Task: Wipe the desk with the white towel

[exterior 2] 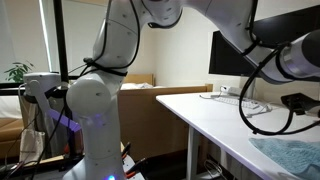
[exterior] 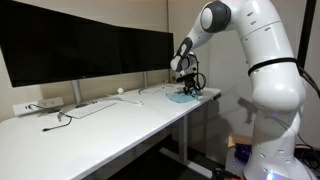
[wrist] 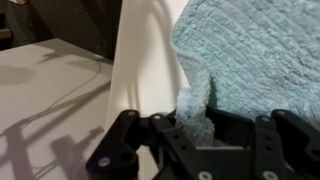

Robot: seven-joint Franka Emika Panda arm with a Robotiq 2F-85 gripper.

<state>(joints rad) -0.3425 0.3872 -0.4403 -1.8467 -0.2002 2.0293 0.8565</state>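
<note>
One hand, pinched shut on bunched fold of pale teal towel, at desk edge.

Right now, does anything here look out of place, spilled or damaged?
Nothing spilled or damaged. Only the pale teal towel stands out: it lies wrinkled at the far end of the desk, one fold bunched in the shut gripper, and in the wrist view it seems to reach the desk's edge.
</note>
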